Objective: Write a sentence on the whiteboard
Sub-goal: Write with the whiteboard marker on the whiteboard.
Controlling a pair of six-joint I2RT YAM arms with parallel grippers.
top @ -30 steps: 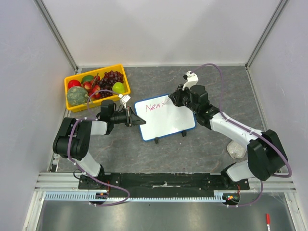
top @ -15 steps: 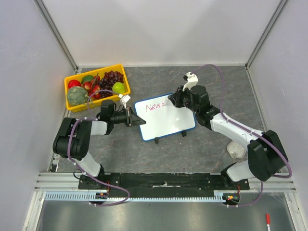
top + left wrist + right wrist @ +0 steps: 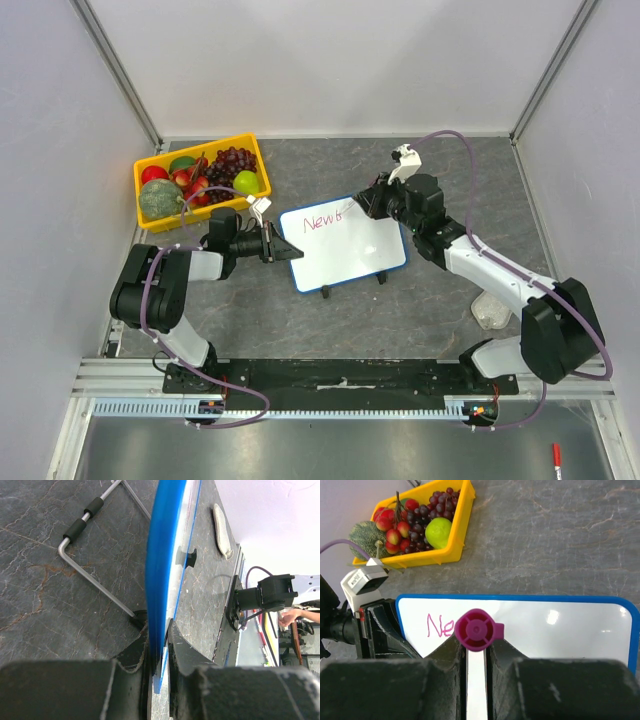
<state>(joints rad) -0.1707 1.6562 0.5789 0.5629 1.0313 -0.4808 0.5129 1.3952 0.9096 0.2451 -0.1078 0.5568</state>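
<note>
Yellow tray [image 3: 195, 150] near left gripper [image 3: 289, 252]

From the right wrist cam the pink marker [image 3: 476, 630] is covering everything after "Ne" in the sentence [image 3: 439, 626] and hiding its own tip, while the left wrist cam is only catching the whiteboard [image 3: 161, 555] edge-on, face not showing.

Top cam sits high up behind the arm bases, looking down over the whole table [image 3: 440, 300]. Left wrist cam is jammed in super close, staring edge-on along the whiteboard [image 3: 162, 555]. Right wrist cam looks down past the right pincer [image 3: 476, 647] onto the board's face. Top and right wrist both catch the yellow tray [image 3: 195, 150] too.
</note>
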